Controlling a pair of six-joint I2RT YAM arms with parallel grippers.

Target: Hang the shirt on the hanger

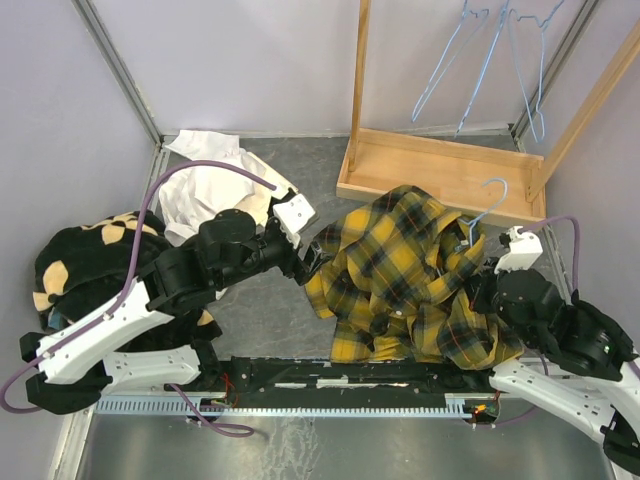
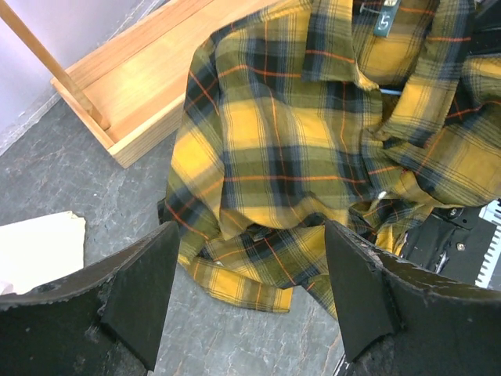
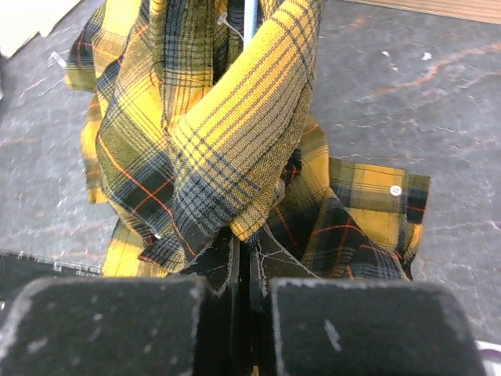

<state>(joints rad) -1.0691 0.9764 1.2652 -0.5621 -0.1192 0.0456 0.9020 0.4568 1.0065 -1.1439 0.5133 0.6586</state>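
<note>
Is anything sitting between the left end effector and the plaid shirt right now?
Nothing visible. The open left end effector faces the shirt across bare table; the white garment lies off to its side, out of the path.

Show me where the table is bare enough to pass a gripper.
Bare table: between the white garment and the wooden base; also between the left arm and the shirt. Crowded at right, where shirt, hanger and right gripper bunch.

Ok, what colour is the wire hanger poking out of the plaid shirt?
Light blue: the thin wire hanger shows best in top external view.
</note>
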